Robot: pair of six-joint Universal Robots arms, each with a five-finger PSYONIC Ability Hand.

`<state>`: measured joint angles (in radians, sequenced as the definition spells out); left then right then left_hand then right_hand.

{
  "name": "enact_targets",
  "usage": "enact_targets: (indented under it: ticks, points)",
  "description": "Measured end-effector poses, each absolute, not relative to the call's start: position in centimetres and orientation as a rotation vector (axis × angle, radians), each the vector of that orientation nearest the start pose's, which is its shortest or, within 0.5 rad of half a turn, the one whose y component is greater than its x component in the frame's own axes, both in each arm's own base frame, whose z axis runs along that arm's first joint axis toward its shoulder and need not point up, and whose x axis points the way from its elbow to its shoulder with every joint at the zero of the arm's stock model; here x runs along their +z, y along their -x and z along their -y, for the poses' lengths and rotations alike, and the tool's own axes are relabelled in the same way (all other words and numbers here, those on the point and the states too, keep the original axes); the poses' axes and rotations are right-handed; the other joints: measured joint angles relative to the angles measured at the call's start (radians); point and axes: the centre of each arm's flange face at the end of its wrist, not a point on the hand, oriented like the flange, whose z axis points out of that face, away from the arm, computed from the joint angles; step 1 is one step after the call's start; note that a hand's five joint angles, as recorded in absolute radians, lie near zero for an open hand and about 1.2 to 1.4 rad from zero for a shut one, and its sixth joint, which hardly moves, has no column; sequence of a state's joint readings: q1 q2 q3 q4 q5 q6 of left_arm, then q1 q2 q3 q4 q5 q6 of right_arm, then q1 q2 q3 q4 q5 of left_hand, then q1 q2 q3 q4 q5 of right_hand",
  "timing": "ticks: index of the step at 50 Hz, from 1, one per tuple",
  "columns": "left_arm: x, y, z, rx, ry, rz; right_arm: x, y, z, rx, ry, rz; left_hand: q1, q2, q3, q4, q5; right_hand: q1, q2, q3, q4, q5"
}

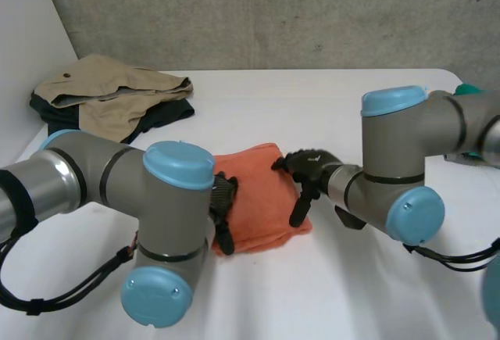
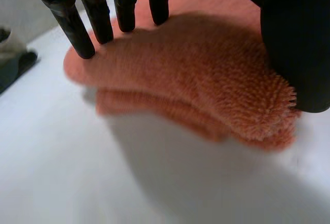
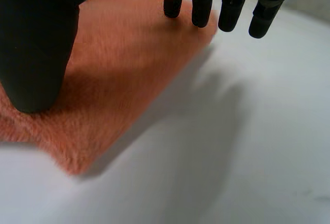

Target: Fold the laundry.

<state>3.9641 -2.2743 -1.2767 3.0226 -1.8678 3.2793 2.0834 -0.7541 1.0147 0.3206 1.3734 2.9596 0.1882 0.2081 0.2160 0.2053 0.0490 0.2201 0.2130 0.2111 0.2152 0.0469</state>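
Your left hand (image 1: 224,199) lies open, straight fingers (image 2: 69,23) pressing flat on the towel (image 1: 262,191) at its left edge, nothing pinched. Your right hand (image 1: 308,166) is likewise open at the right edge, fingers (image 3: 202,2) straight and thumb resting on the cloth. The towel sits mid-frame on the counter (image 1: 312,293), apparently folded double, though the layers are hard to count. I judge this the final smoothing. Next, lift both hands clear and reach for the clothes (image 1: 109,94) at upper left.

Towel (image 1: 258,191) betw. left hand (image 1: 223,203) & right hand (image 1: 309,170); clothes pile (image 1: 109,94) behind, left.
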Motion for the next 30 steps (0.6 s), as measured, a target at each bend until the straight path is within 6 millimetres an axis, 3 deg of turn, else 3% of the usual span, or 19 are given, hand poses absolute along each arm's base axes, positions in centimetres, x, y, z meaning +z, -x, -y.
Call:
enact_targets:
  ticks: [4, 7, 16, 19, 23, 28, 30]
  points:
    - [13.3, 33.0, 22.2, -1.593, -0.92, -2.58, 13.5, -33.4, 28.9, -1.255, 1.019, -2.332, 0.0, 0.0, 0.0, 0.0, 0.0, -0.013, 0.0, 0.0, 0.0, 0.0]
    - [13.9, 32.5, 22.8, -1.61, -0.889, -2.574, 14.0, -33.3, 29.2, -1.293, 1.057, -2.34, -0.002, 0.0, 0.0, 0.0, 0.0, -0.019, 0.0, 0.0, 0.0, 0.0]
    - [20.0, 32.2, 22.9, -1.849, -0.84, -2.518, 19.4, -32.7, 29.2, -1.644, 1.138, -2.247, -0.002, 0.0, 0.0, 0.0, 0.0, -0.019, 0.0, 0.0, 0.0, 0.0]
    - [22.7, 32.2, 22.6, -1.964, -0.859, -2.493, 20.8, -32.8, 27.7, -1.749, 1.168, -2.166, -0.002, 0.0, 0.0, 0.0, 0.0, -0.019, 0.0, 0.0, 0.0, 0.0]
    - [25.0, 32.2, 22.4, -2.077, -0.895, -2.467, 21.0, -33.1, 25.5, -1.807, 1.209, -2.087, -0.002, 0.0, 0.0, 0.0, 0.0, -0.019, 0.0, 0.0, 0.0, 0.0]
    - [27.9, 31.9, 22.9, -2.235, -0.969, -2.423, 18.8, -33.5, 21.4, -1.807, 1.273, -2.016, -0.002, 0.0, 0.0, 0.0, 0.0, -0.019, 0.0, 0.0, 0.0, 0.0]
    - [28.3, 31.9, 23.2, -2.267, -0.996, -2.415, 18.2, -33.6, 20.7, -1.801, 1.282, -2.011, -0.002, 0.0, 0.0, 0.0, 0.0, -0.019, 0.0, 0.0, 0.0, 0.0]
